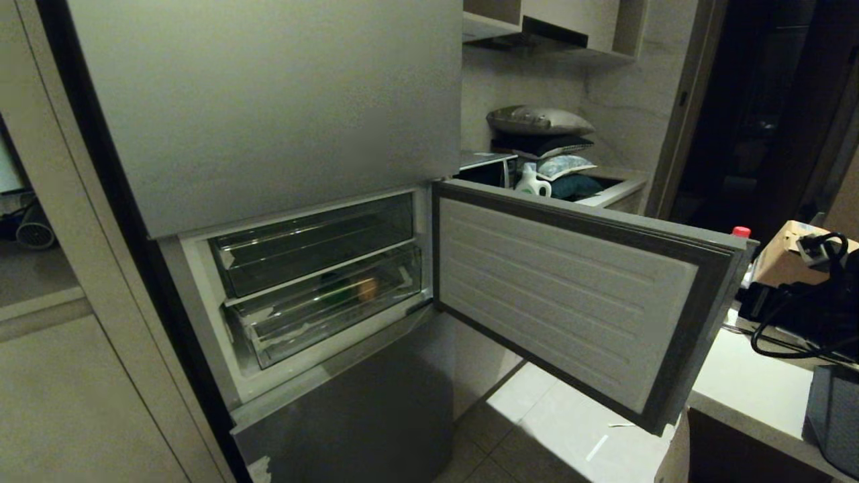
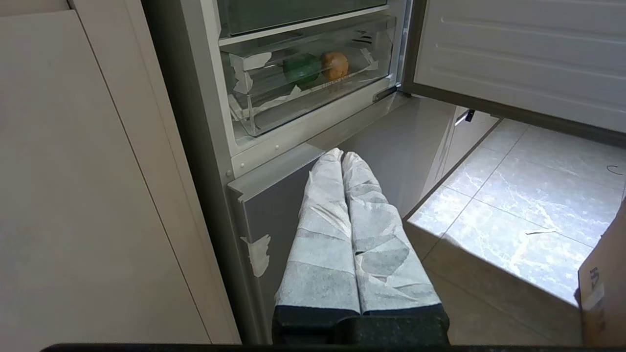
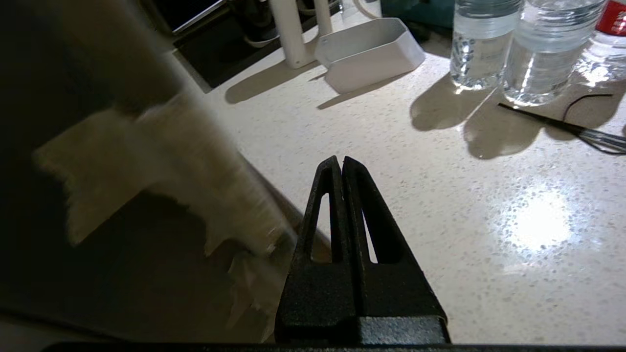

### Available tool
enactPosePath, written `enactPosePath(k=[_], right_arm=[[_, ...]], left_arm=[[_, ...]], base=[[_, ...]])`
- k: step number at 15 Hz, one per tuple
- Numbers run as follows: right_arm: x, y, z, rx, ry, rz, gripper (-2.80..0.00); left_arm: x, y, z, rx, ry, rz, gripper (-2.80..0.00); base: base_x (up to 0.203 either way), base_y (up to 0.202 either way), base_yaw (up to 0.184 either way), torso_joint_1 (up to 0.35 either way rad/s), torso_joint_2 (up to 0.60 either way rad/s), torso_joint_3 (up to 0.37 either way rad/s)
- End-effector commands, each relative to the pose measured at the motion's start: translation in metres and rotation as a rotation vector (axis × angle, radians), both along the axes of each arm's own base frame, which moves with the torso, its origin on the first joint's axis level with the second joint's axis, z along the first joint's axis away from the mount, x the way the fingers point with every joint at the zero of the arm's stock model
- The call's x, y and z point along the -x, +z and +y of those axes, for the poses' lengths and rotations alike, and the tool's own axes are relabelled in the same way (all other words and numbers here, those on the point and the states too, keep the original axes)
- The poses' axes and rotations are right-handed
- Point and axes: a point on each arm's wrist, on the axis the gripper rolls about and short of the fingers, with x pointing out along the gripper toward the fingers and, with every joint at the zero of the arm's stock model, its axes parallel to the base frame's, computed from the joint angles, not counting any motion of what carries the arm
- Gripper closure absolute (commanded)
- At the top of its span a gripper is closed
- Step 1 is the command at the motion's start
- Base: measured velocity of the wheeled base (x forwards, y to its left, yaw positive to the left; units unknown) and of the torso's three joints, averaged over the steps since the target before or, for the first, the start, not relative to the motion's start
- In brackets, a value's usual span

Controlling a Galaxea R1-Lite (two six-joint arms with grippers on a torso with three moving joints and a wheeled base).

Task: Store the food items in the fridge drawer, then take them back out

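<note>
The fridge stands with its middle door [image 1: 570, 295] swung open. Inside, the lower clear bin, the fridge drawer [image 1: 295, 329] [image 2: 254, 117], is pushed in. Behind its front wall lie two food items: a round orange-brown one [image 2: 335, 65] [image 1: 367, 288] and a green one [image 2: 301, 68] beside it. My left gripper [image 2: 342, 155], its fingers wrapped in white tape, is shut and empty, low in front of the fridge's bottom door. My right gripper [image 3: 341, 160], black, is shut and empty above a speckled countertop [image 3: 440, 205], right beside the blurred edge of the open door. Only my right arm shows in the head view.
A second clear bin [image 1: 309, 245] sits above the drawer. On the countertop stand water bottles [image 3: 481, 41], a white container [image 3: 369, 51] and a black cable [image 3: 562, 124]. A cardboard box [image 1: 782, 261] and tangled black cables [image 1: 805, 308] sit at the right. Pale tiled floor [image 2: 513, 195] lies under the open door.
</note>
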Motion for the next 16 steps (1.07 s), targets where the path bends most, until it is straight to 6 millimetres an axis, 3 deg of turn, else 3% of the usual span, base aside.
enactPosePath(k=[1,6,12,16], right_arm=[[0.008,0.006,0.004,0.004,0.007,-0.016,0.0],[0.044,0.012,0.036,-0.01,0.106,-0.009,0.0],[0.096,0.01,0.093,-0.016,0.298,0.008,0.0],[0.109,0.013,0.141,-0.008,0.522,-0.008,0.0]], left_arm=[[0.0,0.0,0.0,0.0,0.0,0.002,0.0],[0.0,0.0,0.0,0.0,0.0,0.002,0.0],[0.0,0.0,0.0,0.0,0.0,0.0,0.0],[0.0,0.0,0.0,0.0,0.0,0.001,0.0]], base=[[0.0,0.0,0.0,0.0,0.0,0.0],[0.0,0.0,0.0,0.0,0.0,0.0],[0.0,0.0,0.0,0.0,0.0,0.0],[0.0,0.0,0.0,0.0,0.0,0.0]])
